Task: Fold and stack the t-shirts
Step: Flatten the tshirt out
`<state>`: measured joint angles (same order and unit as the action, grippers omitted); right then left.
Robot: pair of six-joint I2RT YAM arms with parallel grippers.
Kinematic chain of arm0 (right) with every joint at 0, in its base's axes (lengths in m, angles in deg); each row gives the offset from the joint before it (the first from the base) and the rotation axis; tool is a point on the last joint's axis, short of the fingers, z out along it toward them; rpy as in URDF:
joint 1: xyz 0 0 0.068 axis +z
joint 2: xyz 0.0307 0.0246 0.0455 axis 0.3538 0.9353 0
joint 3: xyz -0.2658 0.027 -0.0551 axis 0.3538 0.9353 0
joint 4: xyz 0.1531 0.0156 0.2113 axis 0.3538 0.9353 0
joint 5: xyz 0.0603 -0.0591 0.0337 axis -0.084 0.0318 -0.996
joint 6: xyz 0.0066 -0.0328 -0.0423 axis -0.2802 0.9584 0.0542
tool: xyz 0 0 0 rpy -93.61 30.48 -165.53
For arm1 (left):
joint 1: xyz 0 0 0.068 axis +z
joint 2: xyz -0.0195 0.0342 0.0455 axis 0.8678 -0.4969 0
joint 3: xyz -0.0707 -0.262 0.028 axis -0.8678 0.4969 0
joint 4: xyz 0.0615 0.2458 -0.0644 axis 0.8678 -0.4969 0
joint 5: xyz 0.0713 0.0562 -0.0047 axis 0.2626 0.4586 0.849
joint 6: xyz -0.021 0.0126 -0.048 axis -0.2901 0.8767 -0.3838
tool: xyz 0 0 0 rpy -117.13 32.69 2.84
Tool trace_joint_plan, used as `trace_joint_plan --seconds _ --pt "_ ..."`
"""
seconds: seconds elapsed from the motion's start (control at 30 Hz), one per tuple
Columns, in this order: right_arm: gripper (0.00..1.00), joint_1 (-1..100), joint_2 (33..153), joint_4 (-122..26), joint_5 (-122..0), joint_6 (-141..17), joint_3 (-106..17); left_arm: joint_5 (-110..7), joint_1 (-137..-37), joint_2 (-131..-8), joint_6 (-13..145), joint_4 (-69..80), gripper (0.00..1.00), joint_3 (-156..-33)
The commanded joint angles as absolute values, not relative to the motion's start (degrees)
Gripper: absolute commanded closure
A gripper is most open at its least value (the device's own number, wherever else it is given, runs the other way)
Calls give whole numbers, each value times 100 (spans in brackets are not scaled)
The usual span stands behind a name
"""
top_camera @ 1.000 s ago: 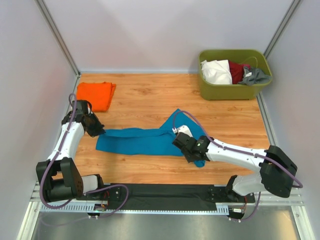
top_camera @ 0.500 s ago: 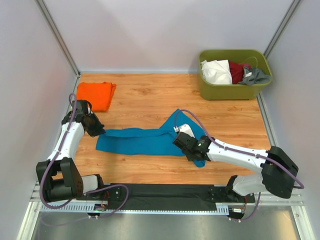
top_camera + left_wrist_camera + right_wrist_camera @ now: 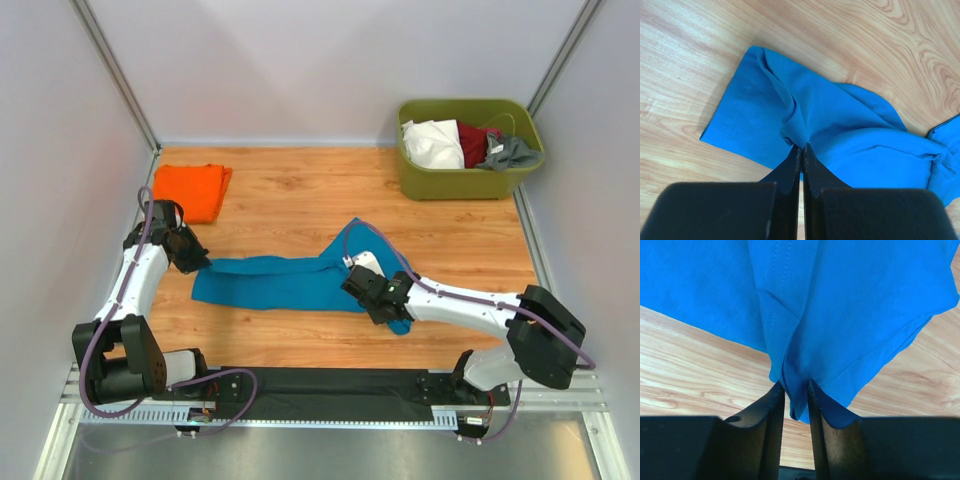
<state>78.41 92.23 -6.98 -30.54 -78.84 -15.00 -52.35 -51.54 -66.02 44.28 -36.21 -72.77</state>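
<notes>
Left fingers (image 3: 799, 156) are fully closed on a bunch of the teal-blue t-shirt (image 3: 270, 282). Right fingers (image 3: 781, 399), barely parted, pinch its opposite edge. The shirt lies stretched along the bench (image 3: 300, 200). Step in hand: folding. The next move probably calls for opening the left fingers to take a new grip.

— Where's the teal-blue t-shirt (image 3: 270, 282)?
— Stretched in a long rumpled band, left to right, near the middle.
— And the orange t-shirt (image 3: 192, 188)?
— Folded, far left corner, well apart.
</notes>
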Motion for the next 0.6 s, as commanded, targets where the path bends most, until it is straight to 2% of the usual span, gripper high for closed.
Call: trace_joint_plan --seconds 0.0,0.17,0.37,0.5,0.57 --pt "75 7846 9238 -761 -2756 -7926 -1609 -5265 -5133 -6589 4528 -3498 100 -7353" --pt "77 7829 9036 -664 -2676 -7952 -1635 -5300 -5133 -6633 4528 -3472 100 -7344" --pt "86 7715 8921 -620 -2694 -7988 -1600 -5309 -5133 -6677 4520 -3428 100 -7344" --pt "100 7662 9026 -603 -2685 -7961 -1653 -5291 -5133 -6694 4511 -3419 100 -7362" --pt "100 7662 9070 -594 -2659 -7926 -1688 -5300 -5133 -6703 4493 -3428 100 -7362"
